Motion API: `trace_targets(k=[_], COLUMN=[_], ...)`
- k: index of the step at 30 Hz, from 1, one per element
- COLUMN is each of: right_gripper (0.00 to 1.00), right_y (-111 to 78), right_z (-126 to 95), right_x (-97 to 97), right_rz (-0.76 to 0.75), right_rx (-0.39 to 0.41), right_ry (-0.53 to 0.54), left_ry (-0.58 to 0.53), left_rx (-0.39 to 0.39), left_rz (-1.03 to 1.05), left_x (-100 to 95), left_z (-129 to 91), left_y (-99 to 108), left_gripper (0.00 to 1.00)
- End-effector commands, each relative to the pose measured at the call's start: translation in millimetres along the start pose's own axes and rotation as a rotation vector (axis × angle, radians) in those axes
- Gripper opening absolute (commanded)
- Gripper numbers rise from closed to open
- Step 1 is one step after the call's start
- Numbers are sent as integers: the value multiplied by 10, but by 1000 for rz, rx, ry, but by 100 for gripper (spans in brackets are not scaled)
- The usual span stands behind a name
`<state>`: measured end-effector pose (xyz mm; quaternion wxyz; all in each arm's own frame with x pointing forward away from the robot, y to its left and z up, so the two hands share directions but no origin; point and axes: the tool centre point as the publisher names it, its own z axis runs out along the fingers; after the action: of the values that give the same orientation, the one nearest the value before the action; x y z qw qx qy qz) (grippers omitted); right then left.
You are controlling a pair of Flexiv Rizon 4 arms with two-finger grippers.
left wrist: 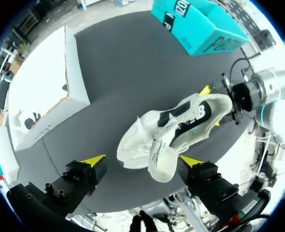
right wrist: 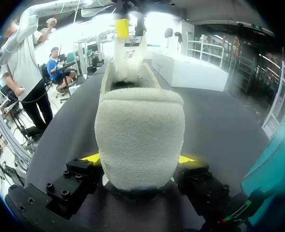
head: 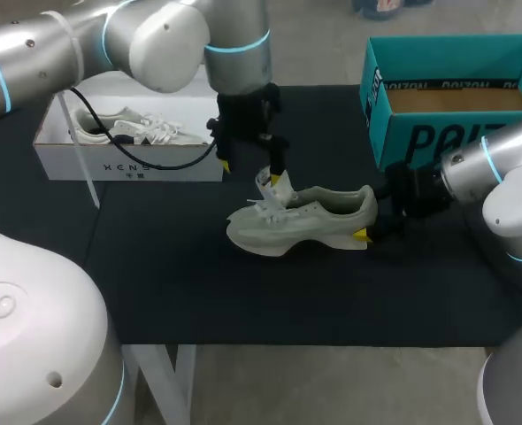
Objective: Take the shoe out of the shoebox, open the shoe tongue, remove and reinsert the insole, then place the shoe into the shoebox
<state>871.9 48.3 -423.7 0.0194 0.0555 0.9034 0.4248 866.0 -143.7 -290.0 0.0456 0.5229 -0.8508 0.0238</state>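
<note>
At the middle of the black tabletop (head: 155, 266), the pale green shoe (head: 301, 221) stands upright on its sole, toe toward the left arm's side, outside both boxes. The right end effector (right wrist: 138, 158) is clamped on the heel (right wrist: 137, 135), with one yellow tip pressed to each side. Over at the laces, the left end effector (head: 250, 173) hangs just above the shoe with its fingers wide apart. The lifted tongue (left wrist: 162, 162) stands between them, close against one tip and well clear of the other. At the back left, a white shoebox (head: 128, 168) holds a second shoe (head: 124, 127). At the back right sits the teal shoebox (head: 403, 133), open.
</note>
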Motion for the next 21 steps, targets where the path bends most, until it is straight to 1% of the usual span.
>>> trace_targets(k=[1, 6, 7, 8, 9, 10, 11, 12, 13, 14, 16, 17, 18, 20, 21], right_gripper=[0, 0, 0, 0, 0, 0, 0, 0, 0, 0, 0, 0, 0, 0, 0], right_y=[-8, -8, -8, -8, -8, -8, -8, -8, -8, -8, -8, -8, -8, -8, -8], right_z=[25, 25, 25, 25, 25, 25, 25, 25, 25, 25, 25, 25, 25, 25, 25], right_x=[15, 15, 15, 15, 15, 15, 15, 15, 15, 15, 15, 15, 15, 15, 15], right_rz=[1, 1, 1, 1, 1, 1, 1, 1, 1, 1, 1, 1, 1, 1, 1], right_rx=[4, 4, 4, 4, 4, 4, 4, 4, 4, 4, 4, 4, 4, 4, 4], right_ry=[-2, -2, -2, -2, -2, -2, -2, -2, -2, -2, -2, -2, -2, -2, -2], left_ry=[97, 97, 101, 50, 36, 31, 18, 8, 9, 7, 10, 14, 7, 10, 6], left_rx=[-104, -104, -81, -70, -42, -50, -21, 1, 6, 43, 62, 85, 83, 128, 134], left_rz=[680, 680, 753, 791, 820, 879, 896, 910, 941, 967, 1002, 1022, 1040, 1073, 1082], left_x=[-32, -32, 14, 59, 83, 114, 127, 125, 134, 141, 175, 199, 240, 305, 335], left_z=[3, 3, -64, -130, -200, -270, -344, -414, -479, -543, -621, -637, -633, -601, -568], left_y=[-47, -47, -56, -71, -81, -98, -114, -138, -155, -164, -175, -180, -185, -195, -206], left_gripper=[100, 100, 100, 100, 100, 100, 100, 71, 13, 0, 0, 0, 0, 0, 0])
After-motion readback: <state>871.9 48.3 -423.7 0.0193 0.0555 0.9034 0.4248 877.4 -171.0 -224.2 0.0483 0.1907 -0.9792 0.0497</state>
